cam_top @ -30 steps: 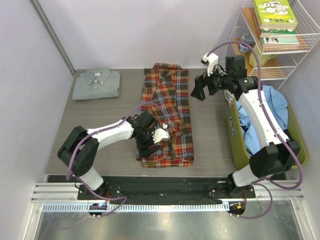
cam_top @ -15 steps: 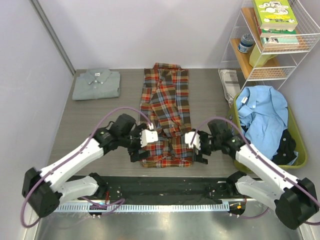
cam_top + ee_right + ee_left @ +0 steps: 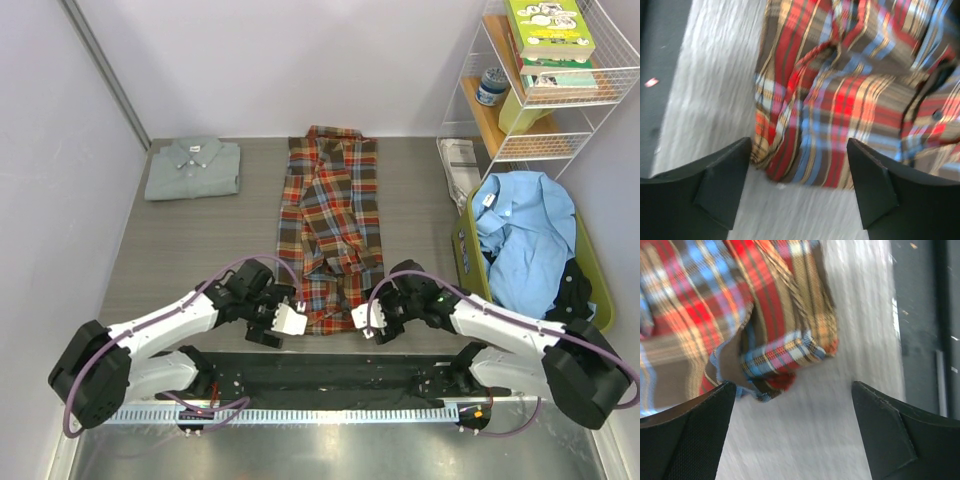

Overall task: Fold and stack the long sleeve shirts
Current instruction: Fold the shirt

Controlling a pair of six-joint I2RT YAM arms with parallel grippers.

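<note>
Both moved nearer, left gripper (image 3: 790, 407), right gripper (image 3: 798, 162), jaws spread, flanking plaid shirt (image 3: 330, 215) hem.

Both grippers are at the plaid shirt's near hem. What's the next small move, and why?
Probably lower both grippers and close them on the hem corners. The left gripper and right gripper are open, and each wrist view frames a near corner of the plaid shirt between the fingers, not yet pinched. The shirt lies narrow but full length, so the hem likely needs folding toward the collar.
</note>
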